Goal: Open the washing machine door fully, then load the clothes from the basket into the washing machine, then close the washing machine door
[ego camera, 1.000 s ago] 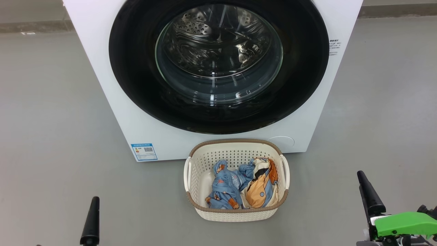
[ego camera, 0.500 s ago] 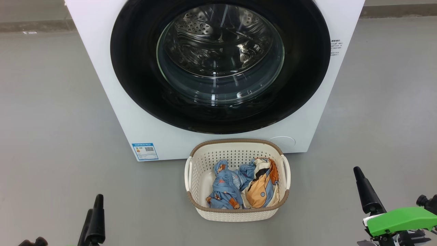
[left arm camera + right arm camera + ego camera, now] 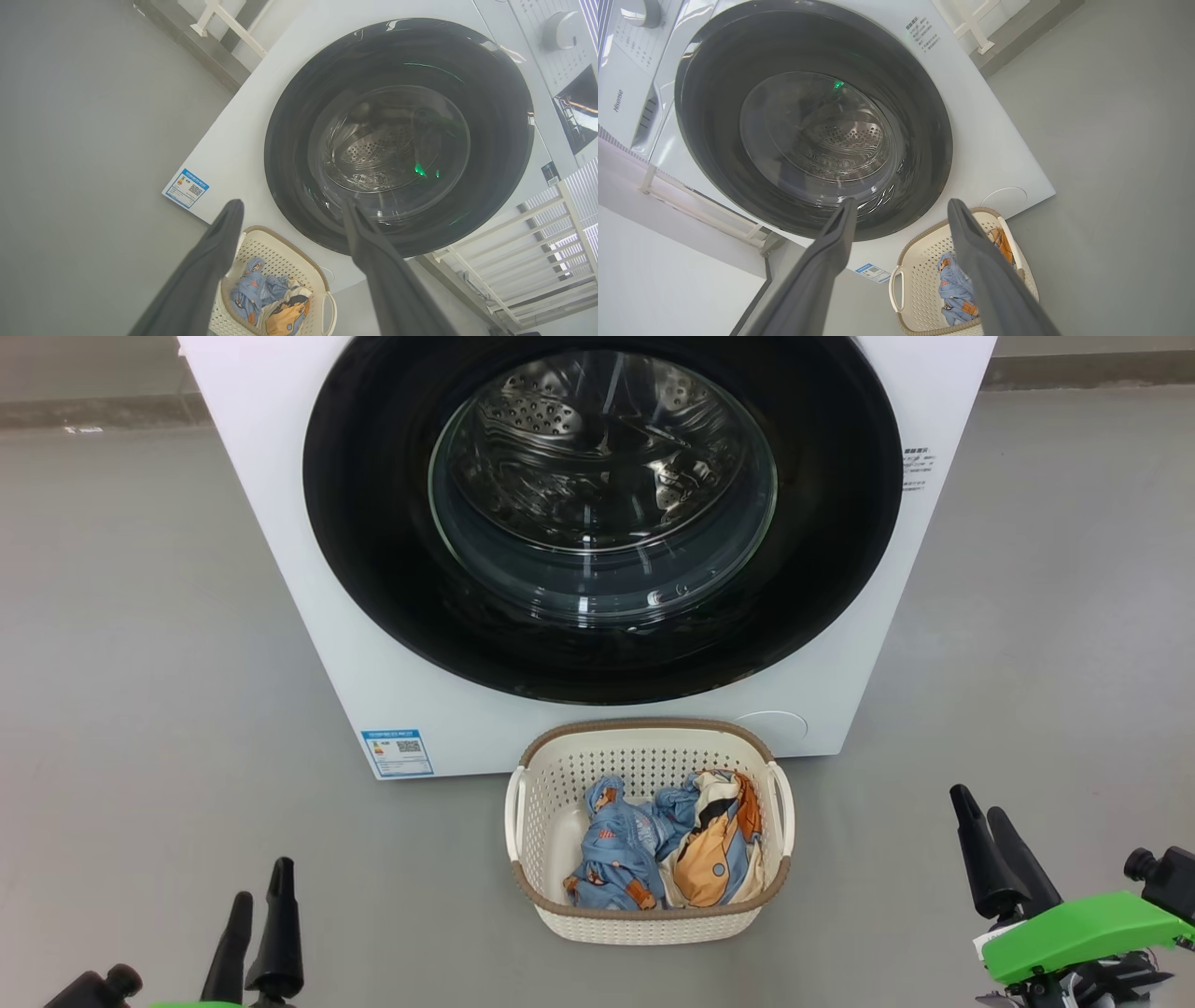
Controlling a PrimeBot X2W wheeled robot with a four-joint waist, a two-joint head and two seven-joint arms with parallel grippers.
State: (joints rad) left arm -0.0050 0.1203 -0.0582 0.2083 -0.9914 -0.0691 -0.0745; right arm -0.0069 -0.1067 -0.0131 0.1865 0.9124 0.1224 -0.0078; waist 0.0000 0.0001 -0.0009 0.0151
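Bright even light; soft shadows; glare on washing machine door (image 3: 602, 513); wrist views warped at edges.

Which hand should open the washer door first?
Probably the right hand: open, empty, and a bit nearer the closed washing machine door than the left hand. I can't tell where its handle is.

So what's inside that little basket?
The basket holds a light blue garment and a cream-and-orange garment. Its bare floor shows at left; anything beneath them is covered.
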